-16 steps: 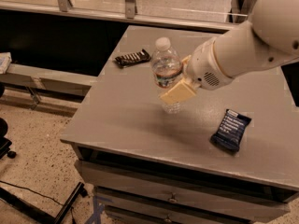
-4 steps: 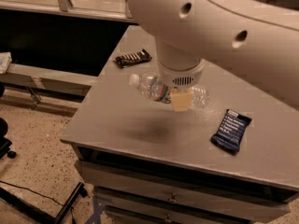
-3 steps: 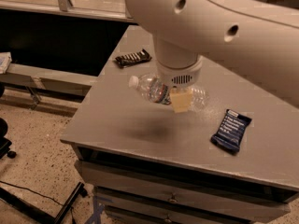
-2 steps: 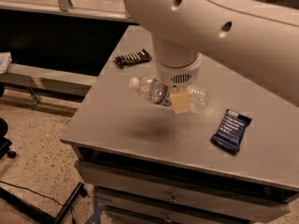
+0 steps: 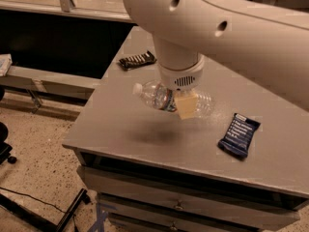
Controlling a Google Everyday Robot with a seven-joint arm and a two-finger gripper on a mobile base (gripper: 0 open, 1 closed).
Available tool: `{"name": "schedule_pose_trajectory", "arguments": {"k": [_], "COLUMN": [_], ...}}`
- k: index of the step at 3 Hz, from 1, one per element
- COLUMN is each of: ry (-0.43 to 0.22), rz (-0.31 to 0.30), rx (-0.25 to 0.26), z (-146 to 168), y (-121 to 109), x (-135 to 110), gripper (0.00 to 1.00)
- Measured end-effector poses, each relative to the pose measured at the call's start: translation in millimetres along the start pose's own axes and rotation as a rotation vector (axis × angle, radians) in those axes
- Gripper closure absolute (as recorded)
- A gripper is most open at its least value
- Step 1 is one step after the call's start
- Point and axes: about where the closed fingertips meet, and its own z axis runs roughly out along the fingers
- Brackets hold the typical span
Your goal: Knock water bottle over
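- The water bottle (image 5: 157, 95) lay nearly on its side over the middle of the grey table (image 5: 120, 124), its white cap (image 5: 138, 88) pointing left and slightly up, its ribbed base toward the right.
- Its blue, red and white label band (image 5: 168, 100) showed just left of the gripper's tan finger pad (image 5: 187, 107).
- The gripper (image 5: 181, 101) came down from above and was opening around the water bottle's middle — one pad on the near side, the other finger hidden behind the plastic.
- A soft shadow (image 5: 154, 135) fell on the table nearer than the bottle; whether the bottle touched the surface could not be told for certain.
- Above the gripper sat the round white wrist (image 5: 181, 74) with a small vent grille, and from it the thick white arm (image 5: 227, 30) ran up and off to the right, filling the upper part of the view.
- A dark flat wrapper (image 5: 137, 60) lay at the far left part of the table, well apart from the bottle.
- A dark blue snack-bar wrapper (image 5: 238, 135) lay to the right of the bottle, nearer the front edge — close by but not touching it.
- Drawers (image 5: 178, 204) with small handles ran below the table's near edge.
- To the left, a speckled floor (image 5: 34, 144) carried a thin black cable (image 5: 29, 197).
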Motion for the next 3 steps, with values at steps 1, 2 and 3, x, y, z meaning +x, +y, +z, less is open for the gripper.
{"name": "schedule_pose_trajectory", "arguments": {"k": [1, 2, 3], "ry": [0.026, 0.053, 0.069], "rz": [-0.014, -0.024, -0.030], "rx": [-0.023, -0.042, -0.052], "z": [7, 14, 18], "y": [0, 0, 0], "x": [0, 0, 0], "gripper": [0.35, 0.12, 0.00]}}
